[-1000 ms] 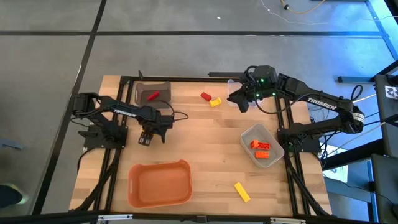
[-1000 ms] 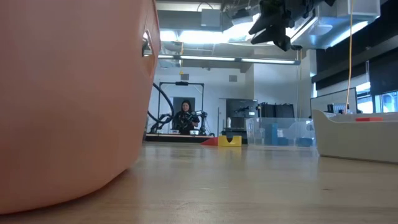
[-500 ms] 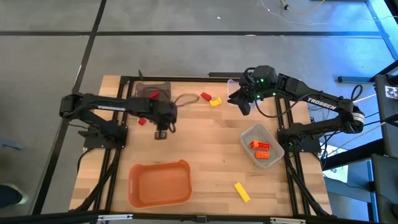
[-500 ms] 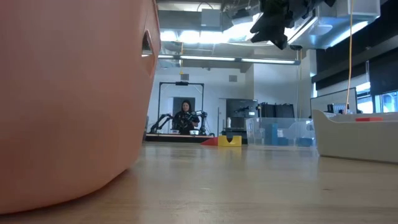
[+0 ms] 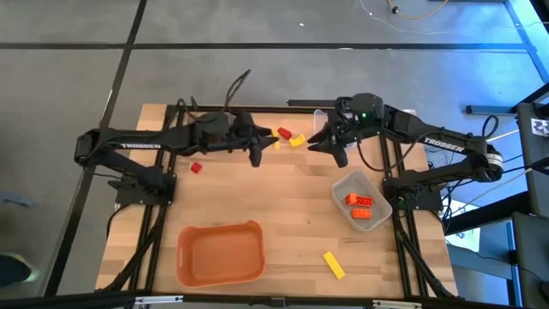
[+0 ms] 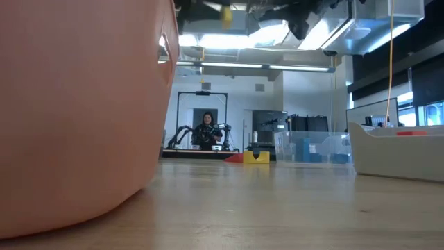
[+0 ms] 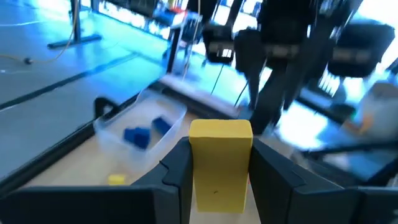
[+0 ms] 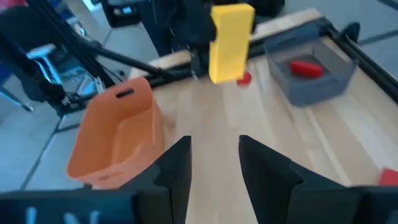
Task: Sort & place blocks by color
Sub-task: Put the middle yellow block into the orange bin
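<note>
My left gripper (image 5: pixel 257 152) hangs above the table's far middle, shut on a yellow block (image 7: pixel 220 163), which the right wrist view also shows (image 8: pixel 231 41). My right gripper (image 5: pixel 327 146) is open in the air just right of it, facing it. A red block (image 5: pixel 284 133) and a yellow block (image 5: pixel 298 140) lie flat on the table between the two grippers. Another red block (image 5: pixel 196 167) lies near the left arm, and a yellow one (image 5: pixel 333 264) lies near the front edge. Orange blocks (image 5: pixel 359 206) sit in a light grey bin (image 5: pixel 347 182). My left gripper pinches the yellow block between its two fingers (image 7: pixel 179 168), one on each of the block's opposite side faces (image 7: pixel 198 180). The block's far end sticks out past the fingertips. It is lifted clear of the table.
An orange bin (image 5: pixel 220 253) stands near the front left. A dark bin (image 8: pixel 311 78) with a red block (image 8: pixel 305 67) sits at the far left, partly under my left arm. A clear bin with blue blocks (image 7: pixel 138 134) sits at the far edge by the right arm.
My left arm has swung up from the table's left side and reached toward the far right; its gripper now hangs beside the right gripper. The yellow block now shows at the top of the low view.
</note>
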Controlling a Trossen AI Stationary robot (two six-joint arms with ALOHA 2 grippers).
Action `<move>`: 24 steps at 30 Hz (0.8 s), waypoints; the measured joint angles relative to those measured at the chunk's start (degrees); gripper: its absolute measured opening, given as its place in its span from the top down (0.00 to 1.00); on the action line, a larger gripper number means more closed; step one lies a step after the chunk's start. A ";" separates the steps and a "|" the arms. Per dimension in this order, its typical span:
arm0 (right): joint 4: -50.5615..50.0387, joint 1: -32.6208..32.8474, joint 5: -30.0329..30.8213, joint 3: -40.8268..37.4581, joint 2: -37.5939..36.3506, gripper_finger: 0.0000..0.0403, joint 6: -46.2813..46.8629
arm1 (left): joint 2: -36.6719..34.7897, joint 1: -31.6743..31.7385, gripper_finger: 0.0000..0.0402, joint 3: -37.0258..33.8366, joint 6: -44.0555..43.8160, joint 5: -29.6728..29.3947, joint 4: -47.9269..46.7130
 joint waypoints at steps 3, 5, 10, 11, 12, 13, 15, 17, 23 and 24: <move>2.18 1.77 3.26 0.00 0.33 0.67 2.05 | 1.89 0.02 0.73 -0.06 -2.29 -0.02 5.13; 2.47 2.98 4.30 0.00 0.90 0.65 2.14 | 3.17 0.00 0.73 -0.07 -3.38 -0.03 7.77; 2.09 5.51 4.49 0.00 2.48 0.50 1.96 | 4.65 -0.40 0.73 -0.11 -3.76 -0.57 8.31; 2.11 5.74 4.85 0.00 2.76 0.46 1.94 | 4.65 -0.40 0.73 -0.11 -3.74 -0.55 8.49; 1.99 5.89 5.95 0.00 2.92 0.42 1.87 | 4.61 -0.40 0.73 -0.11 -3.73 -0.56 8.69; 1.74 6.05 7.39 0.00 2.97 0.38 1.67 | 4.53 -0.39 0.73 -0.11 -3.74 -0.57 8.78; 1.48 6.09 9.58 0.00 2.95 0.31 1.36 | 4.23 -0.36 0.73 -0.11 -3.72 -0.22 8.72; 1.77 6.07 10.14 0.00 2.95 0.25 1.27 | 4.03 -0.37 0.73 -0.10 -3.74 0.60 9.49; 3.95 6.56 10.05 0.00 4.17 0.21 2.97 | 4.06 -1.08 0.73 -0.09 -4.56 4.29 11.03; 4.97 6.83 10.04 0.00 4.77 0.21 3.65 | 4.06 -1.47 0.73 -0.09 -3.94 4.39 11.22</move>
